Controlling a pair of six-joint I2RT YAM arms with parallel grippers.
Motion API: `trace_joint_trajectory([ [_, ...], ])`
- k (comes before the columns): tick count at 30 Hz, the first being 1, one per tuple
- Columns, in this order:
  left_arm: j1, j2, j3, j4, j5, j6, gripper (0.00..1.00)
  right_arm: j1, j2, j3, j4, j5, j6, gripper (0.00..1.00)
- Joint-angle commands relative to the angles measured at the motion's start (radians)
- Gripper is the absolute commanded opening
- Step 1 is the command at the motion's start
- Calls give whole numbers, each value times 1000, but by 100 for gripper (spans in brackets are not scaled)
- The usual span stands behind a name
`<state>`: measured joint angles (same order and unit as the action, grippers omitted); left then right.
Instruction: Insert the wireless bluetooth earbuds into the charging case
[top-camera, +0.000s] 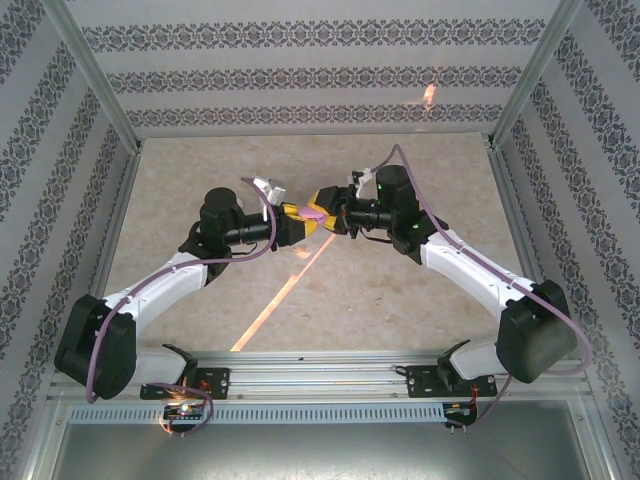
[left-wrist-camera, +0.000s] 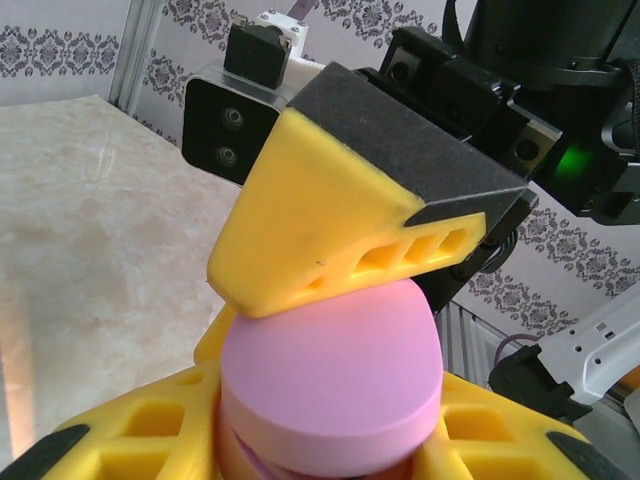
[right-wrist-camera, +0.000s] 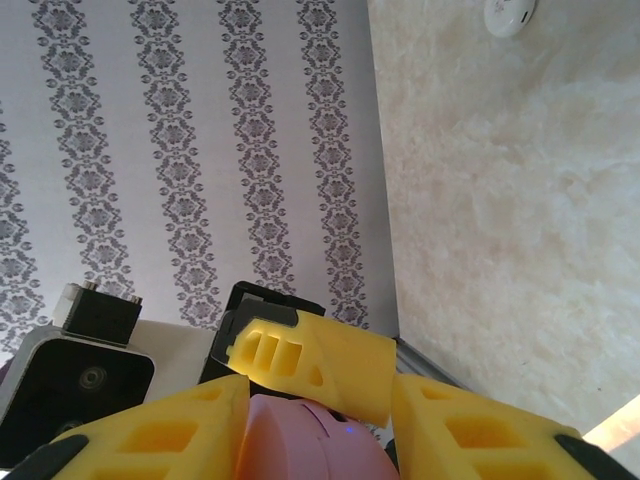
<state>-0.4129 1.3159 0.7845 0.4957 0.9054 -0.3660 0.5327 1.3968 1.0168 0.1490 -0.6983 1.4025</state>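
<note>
While left claw (top-camera: 298, 222) pinches charging case (left-wrist-camera: 330, 370) over marbled table (top-camera: 380, 290), right claw (top-camera: 322, 208) straddles it, grip unclear; patterned walls (top-camera: 300, 80).

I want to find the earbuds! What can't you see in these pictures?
- Whether earbuds are inside: left wrist view, the shell of the charging case hides it.
- Case's underside: same view, cut off by the bottom edge.
- The white disc: right wrist view, cut by the top edge.
</note>
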Motion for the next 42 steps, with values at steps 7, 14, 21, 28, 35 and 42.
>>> trace_joint_trajectory([
  [7, -9, 10, 36, -40, -55, 44, 42, 9, 41, -24, 201, -80, 151, 30],
  [14, -9, 28, 41, -9, -53, 32, 48, -12, 68, -26, 232, -88, 189, 27],
  [21, -9, 40, 51, 10, -45, 27, 53, -46, 88, -23, 236, -108, 181, 23],
  [28, -5, -30, 48, -108, -81, 124, 67, -99, 69, -23, 112, -90, 59, 20],
  [35, 25, -180, 26, -325, -204, 272, 79, -137, 72, 34, -134, -3, -202, 20],
  [42, 72, -320, -24, -514, -412, 315, 81, -138, 251, 158, -270, 122, -428, 18],
])
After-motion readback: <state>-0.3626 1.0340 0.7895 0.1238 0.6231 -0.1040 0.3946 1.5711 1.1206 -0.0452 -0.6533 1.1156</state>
